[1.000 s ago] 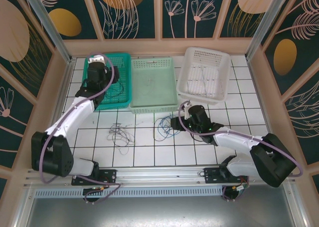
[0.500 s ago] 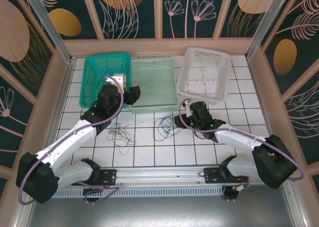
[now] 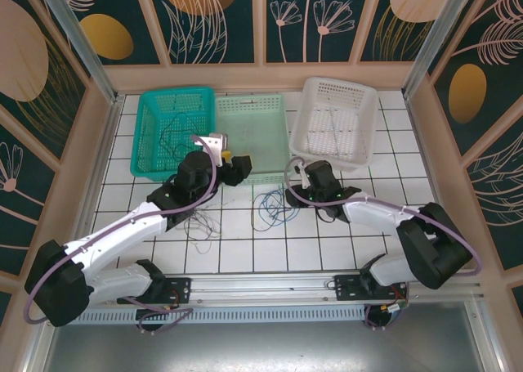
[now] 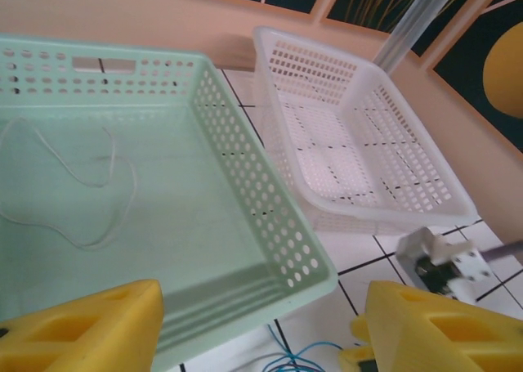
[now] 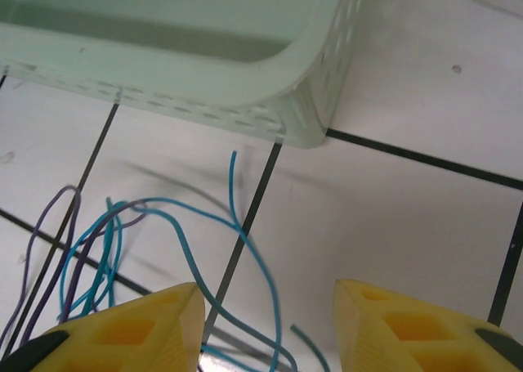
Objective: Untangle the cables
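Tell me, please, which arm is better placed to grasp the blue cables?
Right. The right hand hovers open just over the blue cables; the left hand sits farther off, by the green basket.

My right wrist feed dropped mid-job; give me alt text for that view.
The right tool hovers open over tangled blue cables and purple cables on the white tiled table. The corner of a mint basket sits just beyond them.

Blue and purple cables (image 5: pixel 232 176) — mint basket (image 5: pixel 204 86), black-gridded white table (image 5: pixel 392 225).
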Motion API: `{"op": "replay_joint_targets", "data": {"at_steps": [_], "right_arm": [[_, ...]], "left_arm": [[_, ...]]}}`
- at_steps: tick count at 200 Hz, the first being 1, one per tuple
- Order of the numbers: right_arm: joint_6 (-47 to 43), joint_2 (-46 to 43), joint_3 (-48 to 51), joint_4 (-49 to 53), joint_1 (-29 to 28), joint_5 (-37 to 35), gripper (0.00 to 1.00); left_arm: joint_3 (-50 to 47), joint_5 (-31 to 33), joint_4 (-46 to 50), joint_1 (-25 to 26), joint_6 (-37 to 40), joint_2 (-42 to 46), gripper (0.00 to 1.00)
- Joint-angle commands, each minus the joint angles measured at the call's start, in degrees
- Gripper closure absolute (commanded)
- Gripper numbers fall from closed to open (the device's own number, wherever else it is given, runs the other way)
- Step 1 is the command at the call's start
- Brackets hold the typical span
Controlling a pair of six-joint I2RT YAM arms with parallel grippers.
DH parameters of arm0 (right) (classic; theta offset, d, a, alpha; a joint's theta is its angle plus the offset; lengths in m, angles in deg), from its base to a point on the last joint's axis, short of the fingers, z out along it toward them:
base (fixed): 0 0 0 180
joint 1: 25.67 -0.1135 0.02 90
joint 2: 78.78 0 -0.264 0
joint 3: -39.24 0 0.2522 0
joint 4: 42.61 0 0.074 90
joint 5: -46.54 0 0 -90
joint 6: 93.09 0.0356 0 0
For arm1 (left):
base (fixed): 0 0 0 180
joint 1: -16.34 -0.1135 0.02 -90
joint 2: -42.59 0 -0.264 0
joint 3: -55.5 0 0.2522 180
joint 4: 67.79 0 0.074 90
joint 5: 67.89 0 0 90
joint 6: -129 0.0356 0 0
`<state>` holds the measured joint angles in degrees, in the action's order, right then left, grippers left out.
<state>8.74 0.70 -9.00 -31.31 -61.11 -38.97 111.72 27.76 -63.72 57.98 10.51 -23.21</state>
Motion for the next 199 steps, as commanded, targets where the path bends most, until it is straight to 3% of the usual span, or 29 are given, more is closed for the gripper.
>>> {"op": "replay_joint_targets", "data": {"at_steps": [1, 55, 102, 148, 171, 199], "right_arm": [[-2.17, 0.69, -2.64, 1.36, 0.25, -2.12, 0.52], [-5.63, 6.45, -7.05, 3.18, 0.16, -1.73, 0.52], [-7.93, 7.10, -7.51, 3.53, 0.21, -0.26, 0.61], [-10.20, 6.81, -6.62, 2.74, 0.29, 5.96, 0.69], [-10.82, 7.24, -6.78, 2.77, 1.06, 8.54, 0.64], [-11.35, 8.01, -7.84, 4.08, 2.09, 10.00, 0.78]], "left_arm": [[-0.95, -0.55, -3.47, 0.44, -1.98, 0.65, 0.33], [-1.62, -1.42, -4.68, 0.41, -2.97, 0.15, 0.33], [-1.76, -1.26, -4.67, 0.41, -2.89, 0.66, 0.32], [-2.04, -0.82, -4.59, 0.44, -3.02, 1.18, 0.32], [-2.13, -0.90, -4.43, 0.38, -3.15, 1.37, 0.32], [-2.29, -0.96, -4.32, 0.43, -3.27, 1.94, 0.32]]}}
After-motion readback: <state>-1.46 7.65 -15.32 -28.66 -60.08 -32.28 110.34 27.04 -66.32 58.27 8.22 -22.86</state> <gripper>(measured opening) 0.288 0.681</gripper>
